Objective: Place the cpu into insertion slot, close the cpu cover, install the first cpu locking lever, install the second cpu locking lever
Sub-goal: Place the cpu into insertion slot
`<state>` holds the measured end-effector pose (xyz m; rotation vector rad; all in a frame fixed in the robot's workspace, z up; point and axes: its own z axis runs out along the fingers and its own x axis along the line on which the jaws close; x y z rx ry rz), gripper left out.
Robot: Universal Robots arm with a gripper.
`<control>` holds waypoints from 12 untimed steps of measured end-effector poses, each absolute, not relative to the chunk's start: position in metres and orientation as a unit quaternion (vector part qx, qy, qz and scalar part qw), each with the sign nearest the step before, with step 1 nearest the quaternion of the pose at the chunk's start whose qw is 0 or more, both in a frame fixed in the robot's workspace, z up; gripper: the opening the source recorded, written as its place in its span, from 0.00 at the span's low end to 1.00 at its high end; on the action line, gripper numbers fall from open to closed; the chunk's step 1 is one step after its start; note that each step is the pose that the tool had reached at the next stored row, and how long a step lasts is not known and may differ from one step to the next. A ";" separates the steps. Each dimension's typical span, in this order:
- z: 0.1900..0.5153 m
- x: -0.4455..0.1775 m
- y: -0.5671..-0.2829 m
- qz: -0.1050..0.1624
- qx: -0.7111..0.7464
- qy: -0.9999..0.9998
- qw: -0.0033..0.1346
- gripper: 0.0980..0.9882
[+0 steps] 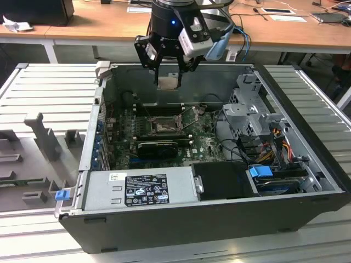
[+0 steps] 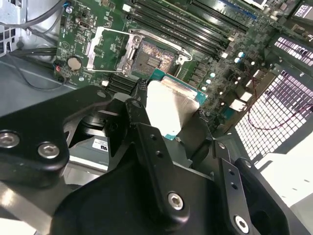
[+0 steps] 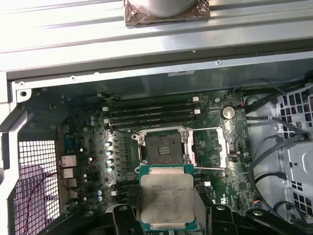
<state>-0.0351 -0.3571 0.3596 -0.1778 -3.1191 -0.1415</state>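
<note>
My gripper (image 1: 167, 74) hangs above the open computer case, shut on the cpu (image 1: 168, 82). In both wrist views the cpu (image 3: 166, 196) (image 2: 168, 110) shows its dull silver face and green edge, clamped between the black fingers (image 2: 139, 100). The insertion slot (image 3: 164, 148) (image 2: 154, 58) (image 1: 163, 127) lies bare on the green board below it, pins exposed. The cpu cover (image 3: 222, 147) (image 2: 105, 49) is swung open and lies beside the slot. Thin wire levers (image 1: 189, 118) stand raised next to the socket.
Black memory sticks (image 3: 151, 113) run along the far side of the socket. More memory slots sit on the near side. The power supply (image 1: 140, 187), drive cage (image 1: 249, 112) and loose cables (image 3: 274, 142) line the case walls. A grey fixture tray (image 1: 33, 159) is at the exterior view's left.
</note>
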 end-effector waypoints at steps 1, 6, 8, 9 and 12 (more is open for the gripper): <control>0.360 -0.035 -0.357 -0.045 -0.059 -0.997 0.007 0.48; 0.360 -0.035 -0.357 -0.045 -0.071 -0.996 0.006 0.48; 0.360 -0.035 -0.357 -0.045 -0.073 -0.996 0.006 0.48; 0.360 -0.035 -0.357 -0.045 -0.074 -0.996 0.006 0.48; 0.360 -0.035 -0.357 -0.045 -0.080 -0.996 0.006 0.48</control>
